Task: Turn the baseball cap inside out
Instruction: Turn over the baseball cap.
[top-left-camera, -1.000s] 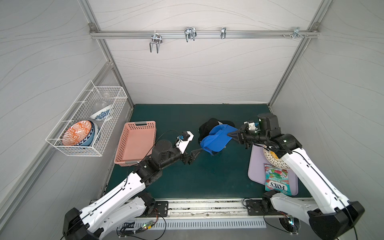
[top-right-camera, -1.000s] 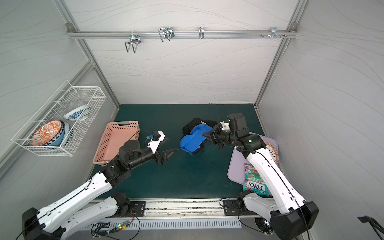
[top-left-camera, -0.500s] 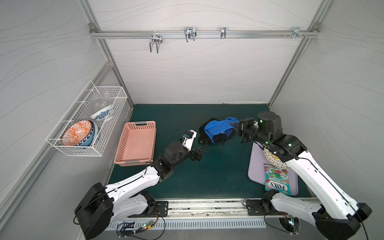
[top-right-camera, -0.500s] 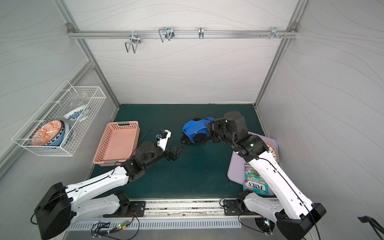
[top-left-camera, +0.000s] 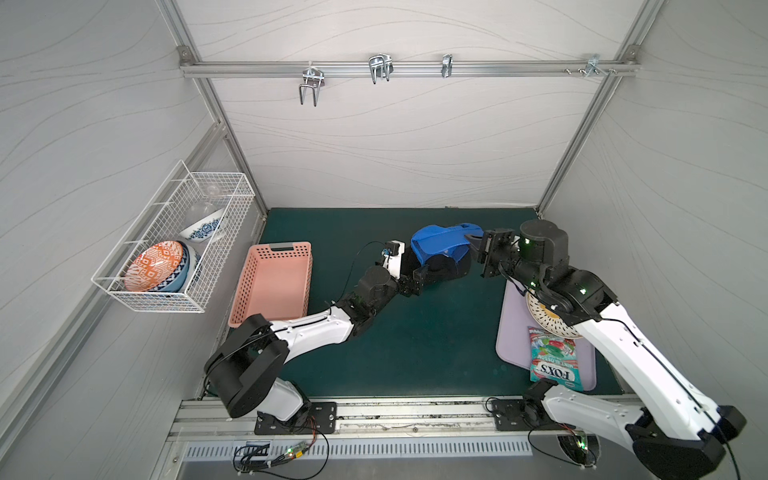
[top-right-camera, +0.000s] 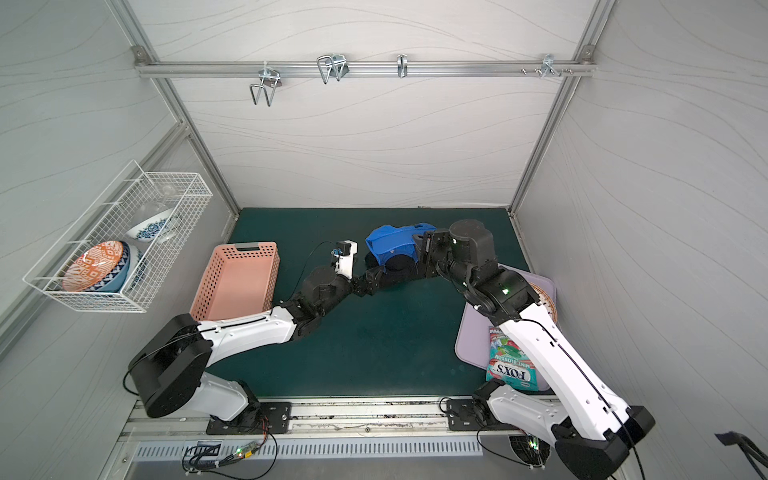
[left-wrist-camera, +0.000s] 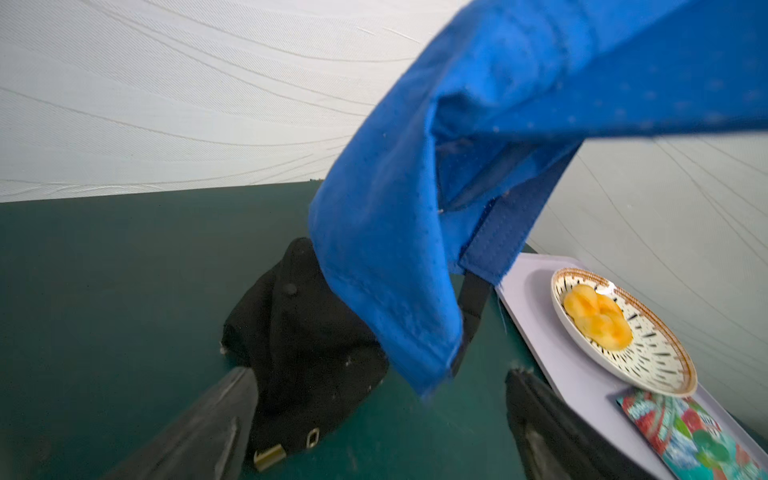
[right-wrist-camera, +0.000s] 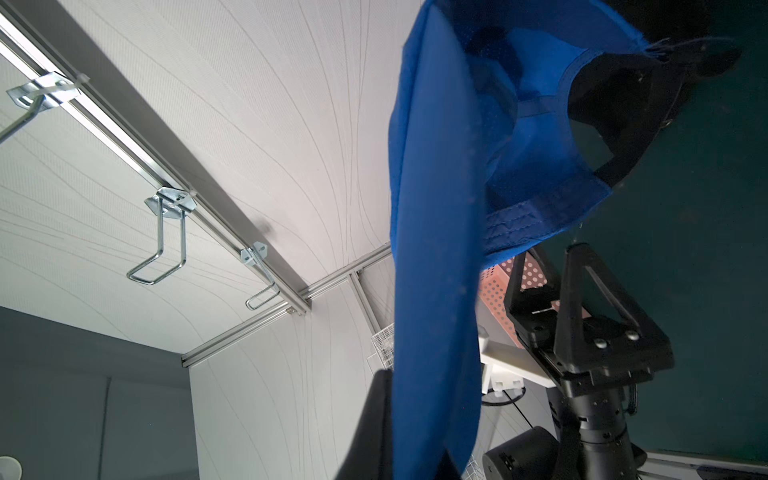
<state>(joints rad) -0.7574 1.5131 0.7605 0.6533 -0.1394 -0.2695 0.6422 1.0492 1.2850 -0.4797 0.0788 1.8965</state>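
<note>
While right claw (top-left-camera: 474, 246) pinches blue cap (top-left-camera: 436, 246) brim, left claw (left-wrist-camera: 380, 374) gapes wide beneath, empty.

In a top view the right end effector (top-right-camera: 420, 246) grips the blue cap (top-right-camera: 390, 245) by its edge, the cap hanging over a black cap (top-right-camera: 400, 269) on the green tabletop (top-right-camera: 374, 353), while the left end effector (top-right-camera: 375, 276) hovers open well above the table near the black cap, a pink basket (top-right-camera: 237, 282) further to the robot's left.

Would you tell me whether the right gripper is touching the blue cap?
Touching. In the right wrist view the right gripper is shut on the blue cap, pinching its cloth.
</note>
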